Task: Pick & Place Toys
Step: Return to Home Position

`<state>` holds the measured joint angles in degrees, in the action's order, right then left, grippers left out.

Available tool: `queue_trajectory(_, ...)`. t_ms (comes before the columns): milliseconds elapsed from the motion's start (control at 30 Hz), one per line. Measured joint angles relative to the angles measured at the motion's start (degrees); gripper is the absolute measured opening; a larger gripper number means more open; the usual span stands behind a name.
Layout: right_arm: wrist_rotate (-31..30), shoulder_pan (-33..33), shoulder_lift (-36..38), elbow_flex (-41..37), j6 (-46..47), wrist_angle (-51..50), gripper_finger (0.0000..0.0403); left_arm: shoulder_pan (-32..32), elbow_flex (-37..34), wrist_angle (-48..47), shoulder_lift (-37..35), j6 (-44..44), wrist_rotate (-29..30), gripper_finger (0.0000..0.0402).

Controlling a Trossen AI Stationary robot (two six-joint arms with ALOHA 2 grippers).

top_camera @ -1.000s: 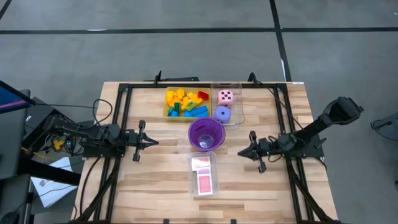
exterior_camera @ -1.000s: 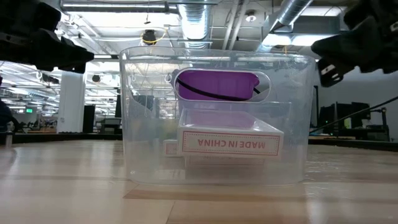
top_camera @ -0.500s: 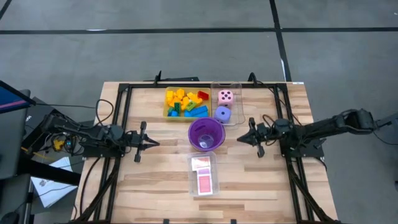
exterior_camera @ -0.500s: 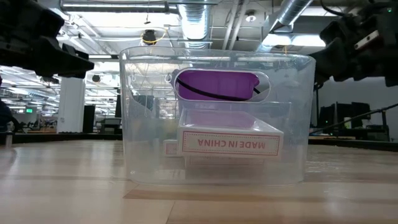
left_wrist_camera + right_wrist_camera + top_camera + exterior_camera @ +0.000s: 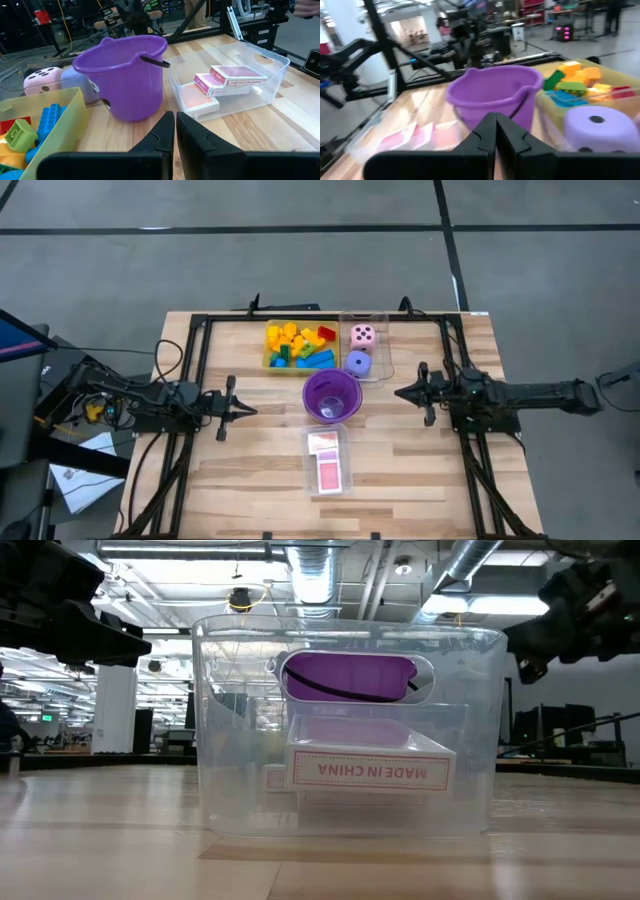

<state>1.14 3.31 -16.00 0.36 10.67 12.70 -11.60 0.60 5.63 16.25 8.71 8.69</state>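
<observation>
Noted left gripper (image 5: 245,409) low over the table's left half, fingers (image 5: 162,135) pressed together, nothing between them. Noted right gripper (image 5: 400,392) facing it from the right half, likewise closed tip to tip and empty, arm stretched flat behind it. Found purple cup (image 5: 332,397) upright between the two tips, straight ahead of each, nearer the right one, touching neither. Located plastic bricks (image 5: 297,345) heaped in yellow tray (image 5: 70,120), ahead of the left gripper and off toward the table's far edge, well apart from it. Logged pink die (image 5: 363,335) and purple die (image 5: 358,363) in a clear tray (image 5: 386,340) just beside the yellow one, ahead of the right gripper toward that same far edge, purple die the closer of the two. Logged white-red cards (image 5: 230,75) lying flat and overlapping in a second clear tray (image 5: 230,720), past the cup toward the near edge, roughly midway between the grippers, clear of both.
</observation>
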Motion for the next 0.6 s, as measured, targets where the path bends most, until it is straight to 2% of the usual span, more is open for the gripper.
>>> queue_trajectory(200,-0.96,-6.22,12.31,0.01,-1.42,-11.89,0.0,0.0,0.01,0.0,0.0,0.0,0.0,0.0017)
queue_trajectory(300,-1.31,-8.83,15.6,0.11,-2.35,-12.13,0.0,-0.01,0.01,0.01,0.0,0.0,0.01,0.0017)
queue_trajectory(600,-2.64,-10.58,12.5,0.2,-3.34,-12.4,0.0,-0.02,0.03,0.44,-0.02,0.0,0.0,0.0017)
